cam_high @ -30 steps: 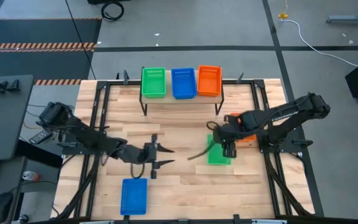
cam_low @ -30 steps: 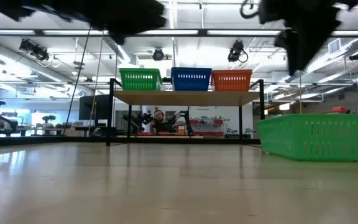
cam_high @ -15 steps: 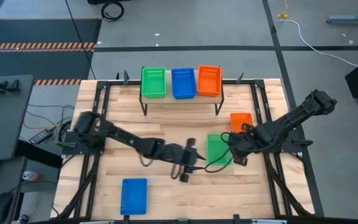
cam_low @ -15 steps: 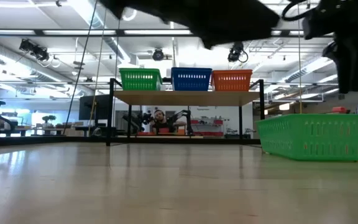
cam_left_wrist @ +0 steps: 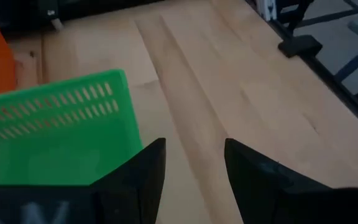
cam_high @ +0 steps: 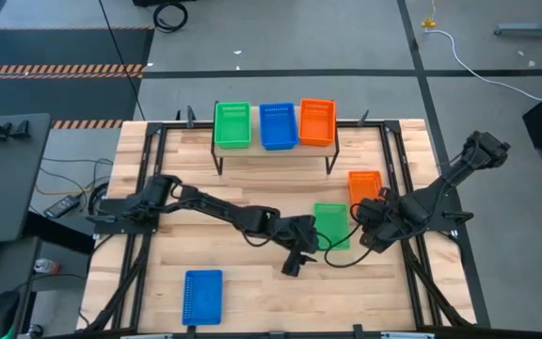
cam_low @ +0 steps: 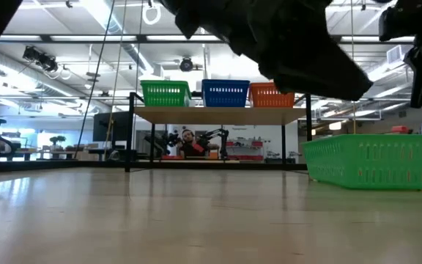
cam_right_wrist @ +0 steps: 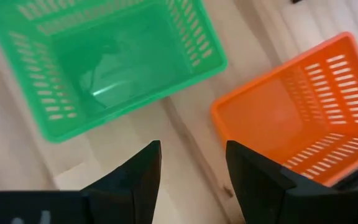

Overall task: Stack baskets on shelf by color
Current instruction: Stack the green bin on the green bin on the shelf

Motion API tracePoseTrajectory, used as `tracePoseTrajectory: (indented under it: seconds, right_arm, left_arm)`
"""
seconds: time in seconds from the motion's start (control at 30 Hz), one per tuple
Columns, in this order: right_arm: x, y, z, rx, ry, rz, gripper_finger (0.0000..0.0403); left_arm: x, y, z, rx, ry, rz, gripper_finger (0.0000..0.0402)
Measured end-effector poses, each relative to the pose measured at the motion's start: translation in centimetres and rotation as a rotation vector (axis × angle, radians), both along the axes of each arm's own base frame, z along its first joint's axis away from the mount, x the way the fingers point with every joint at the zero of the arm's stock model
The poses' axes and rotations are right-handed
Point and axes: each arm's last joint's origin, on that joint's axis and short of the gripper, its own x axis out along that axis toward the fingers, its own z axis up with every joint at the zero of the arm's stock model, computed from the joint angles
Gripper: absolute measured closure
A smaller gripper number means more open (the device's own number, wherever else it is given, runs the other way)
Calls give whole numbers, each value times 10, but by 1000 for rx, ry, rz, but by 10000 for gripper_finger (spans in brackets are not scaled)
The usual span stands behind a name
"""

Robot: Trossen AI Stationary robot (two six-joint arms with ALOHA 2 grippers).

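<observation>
On the low shelf with the light wooden top and thin black legs [cam_high: 273, 153], at the far edge of the table, three plastic mesh baskets stand in a row: green [cam_high: 232, 124], blue [cam_high: 278, 126] and orange [cam_high: 316, 122], close side by side.

A loose green mesh basket [cam_high: 331, 226] stands on the slatted wooden table [cam_high: 215, 202], with a loose orange mesh basket [cam_high: 365, 185] just beside its far right corner; a narrow gap stays between them.

The left gripper [cam_high: 294, 252] is just beside the left edge of this green basket, its fingers [cam_left_wrist: 135, 174] apart and holding nothing. The right gripper [cam_high: 367, 235] is at the right edge, its fingers [cam_right_wrist: 132, 177] also apart and empty.

A loose blue mesh basket [cam_high: 202, 297] stands well apart, near the front left edge, with bare wood around it.
</observation>
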Motion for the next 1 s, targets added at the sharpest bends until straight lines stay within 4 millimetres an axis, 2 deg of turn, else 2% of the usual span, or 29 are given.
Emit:
tracePoseTrajectory:
  seconds: [0.17, 0.5, 0.87, 1.0]
  right_arm:
    - [-1, -1, -6, -27, 3, -10, 215]
    - [-5, -3, -18, -36, 14, -37, 215]
    - [-3, -3, -18, -29, -1, -36, 215]
    - [-3, -3, -18, -28, -2, -35, 215]
  left_arm:
    - [6, -4, 2, 22, -35, 7, 230]
    - [13, 3, -20, 88, -28, 88, 230]
    - [16, 5, -48, 139, 23, 139, 230]
    - [15, 5, -49, 179, 31, 179, 234]
